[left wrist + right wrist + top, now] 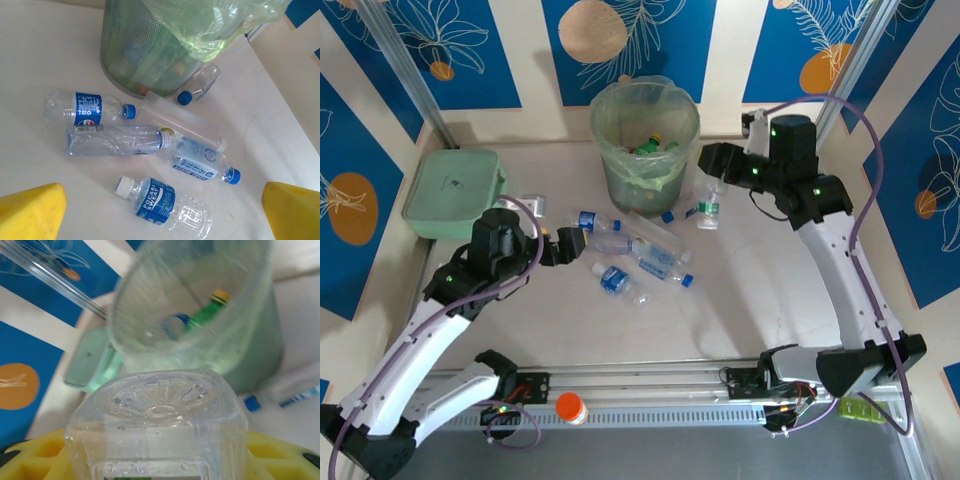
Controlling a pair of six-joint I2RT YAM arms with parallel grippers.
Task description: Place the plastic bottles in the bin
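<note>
The bin (645, 150), lined with a pale green bag, stands at the back of the table with bottles inside, among them a green bottle (212, 307) with a yellow cap. Just beside the bin's rim we see the right gripper (712, 160) clamped on a clear bottle (157, 420), whose base sits between its yellow fingers (30, 460).

One blue-capped bottle (200, 82) lies against the bin's foot. In front of the bin, a Pepsi-labelled bottle (85, 107), a crushed bottle (115, 140) and a Pocari Sweat bottle (165, 202) lie close together.

The left gripper (565, 243) hangs just left of them, jaws wide and holding nothing.

We also see a mint-green box (453, 192) left of the bin and an orange-capped jar (570, 408) at the near rail.
</note>
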